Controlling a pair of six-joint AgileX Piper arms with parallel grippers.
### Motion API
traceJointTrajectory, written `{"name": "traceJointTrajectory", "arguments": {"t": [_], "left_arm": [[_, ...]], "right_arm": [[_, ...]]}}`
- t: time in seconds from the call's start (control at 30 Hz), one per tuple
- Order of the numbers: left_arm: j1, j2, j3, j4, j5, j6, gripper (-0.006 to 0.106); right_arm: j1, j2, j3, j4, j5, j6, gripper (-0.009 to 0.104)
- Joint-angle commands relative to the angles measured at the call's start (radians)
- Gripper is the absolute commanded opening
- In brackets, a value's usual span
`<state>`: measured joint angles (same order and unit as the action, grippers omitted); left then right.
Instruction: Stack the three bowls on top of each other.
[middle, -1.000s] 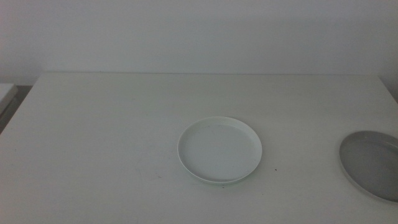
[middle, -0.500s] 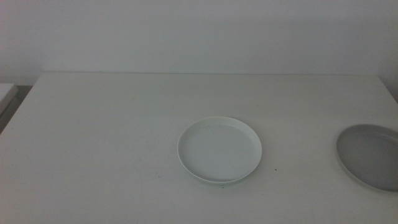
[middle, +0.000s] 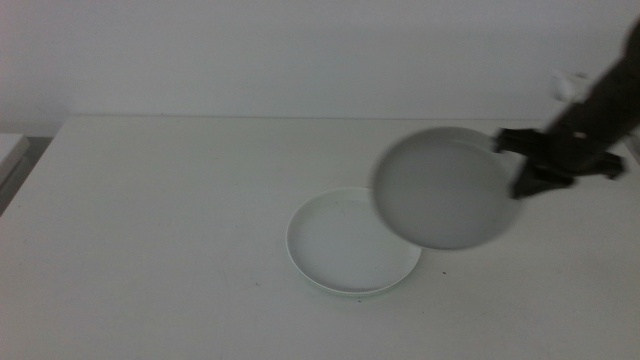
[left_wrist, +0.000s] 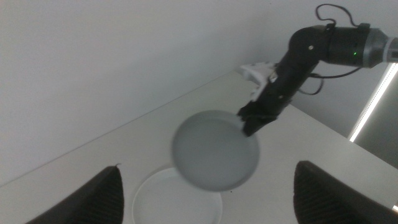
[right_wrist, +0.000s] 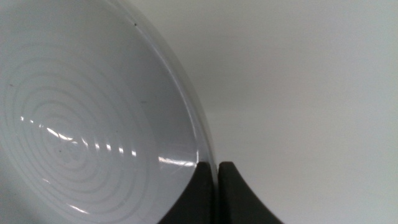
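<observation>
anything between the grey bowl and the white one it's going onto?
Nothing visible. The right gripper holds the grey bowl by its rim, in the air and partly over the white bowl, whose inside is bare. The table around it shows no other object. The left gripper waits open, off to the side.

The airspace over the right half of the white table is taken up by the shallow round grey dish, which is held tilted above the surface, clamped at its rim by the right gripper, whose dark arm blocks any approach from the right. The far-right edge of the shallow round white dish is overlapped by it in the middle view. Open, unobstructed room is left over the table's left half and near edge.
</observation>
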<state>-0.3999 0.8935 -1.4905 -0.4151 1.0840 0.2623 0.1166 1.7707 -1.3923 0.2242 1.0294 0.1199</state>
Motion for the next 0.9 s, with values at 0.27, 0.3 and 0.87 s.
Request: {"name": "traceJointTrajectory", "arguments": {"t": [0.27,0.3,0.87], "left_arm": [[0.000,-0.003,0.003,-0.001,-0.012,-0.004,0.094],[0.000,-0.003,0.003,-0.001,-0.012,-0.004,0.094],[0.000,-0.003,0.003,-0.001,-0.016,-0.004,0.094]], "right_arm": [[0.211,0.099,-0.035,0.113,-0.136,0.064,-0.002],[0.224,0.115,-0.035,0.124,-0.146,0.064,-0.002],[0.242,0.201,-0.035,0.113,-0.188,0.064,0.005]]}}
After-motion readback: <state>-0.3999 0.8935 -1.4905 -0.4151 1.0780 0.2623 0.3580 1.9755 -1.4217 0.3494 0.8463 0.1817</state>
